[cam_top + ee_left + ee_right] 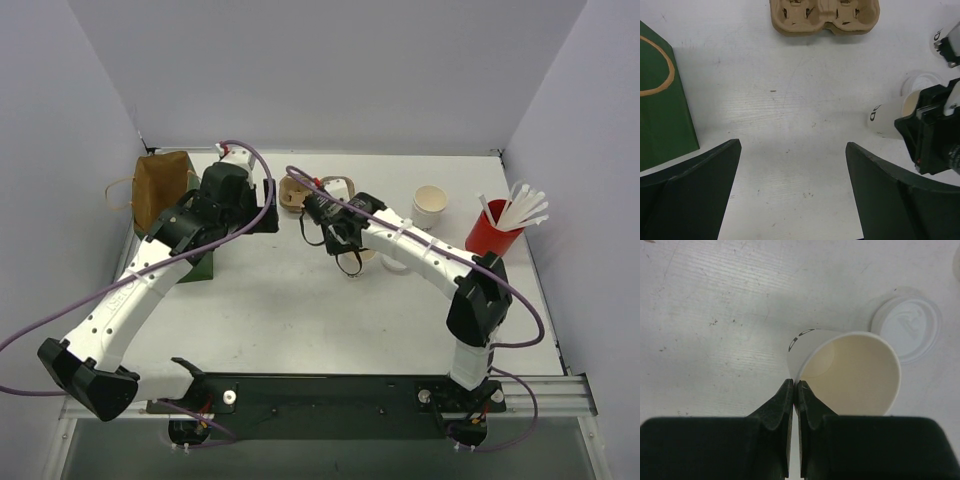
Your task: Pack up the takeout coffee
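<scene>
Right wrist view: the right gripper (795,386) pinches the paper cup (850,375) by its rim, with the lid (907,327) beyond its tip, rightward; the left gripper (792,145) gapes wide.

Two dark fingers (775,407) of the right arm reach up from the bottom edge, their tips pressed together with only a thin slit between them. They pinch the rim of a small white paper cup (850,375), one finger on its outer wall, the other just inside. The cup's open mouth faces the camera and shows a pale cream inside. A strip of its outer wall at the upper left carries a curved black mark. Just beyond the cup, at the upper right, a flat round white plastic lid (907,327) lies on the white desk (715,315). The desk surface is scuffed and flecked with small dark specks.
</scene>
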{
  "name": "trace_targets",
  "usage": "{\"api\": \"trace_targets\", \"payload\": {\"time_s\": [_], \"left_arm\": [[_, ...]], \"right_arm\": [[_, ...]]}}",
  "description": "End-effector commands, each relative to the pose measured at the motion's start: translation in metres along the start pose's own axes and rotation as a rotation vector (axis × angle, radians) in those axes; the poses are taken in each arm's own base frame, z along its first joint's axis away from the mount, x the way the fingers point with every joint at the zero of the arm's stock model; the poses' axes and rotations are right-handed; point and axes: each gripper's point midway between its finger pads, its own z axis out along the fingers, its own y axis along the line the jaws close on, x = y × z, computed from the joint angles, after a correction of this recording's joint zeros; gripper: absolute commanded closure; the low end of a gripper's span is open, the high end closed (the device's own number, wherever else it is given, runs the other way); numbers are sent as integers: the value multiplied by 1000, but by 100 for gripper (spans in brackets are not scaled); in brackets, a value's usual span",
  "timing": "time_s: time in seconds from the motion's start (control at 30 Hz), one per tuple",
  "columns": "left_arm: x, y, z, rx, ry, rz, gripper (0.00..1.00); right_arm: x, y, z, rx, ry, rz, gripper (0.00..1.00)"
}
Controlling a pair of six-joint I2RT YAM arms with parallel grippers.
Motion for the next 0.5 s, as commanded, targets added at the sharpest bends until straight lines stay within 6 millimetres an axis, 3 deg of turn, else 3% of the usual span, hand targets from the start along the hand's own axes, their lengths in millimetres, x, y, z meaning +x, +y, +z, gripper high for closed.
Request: {"api": "trace_targets", "payload": {"time_s": [0.0,0.27,0.47], "left_arm": [[-12,3,-15,2,-50,-31,3],[-4,10,-17,-12,-44,-29,3],[-2,12,-19,-16,-47,-23,3]], "right_arm": [[0,20,7,-6,-42,67,100],[14,35,26,11,-8,45,100],[17,43,25,-2,-6,42,83]]}}
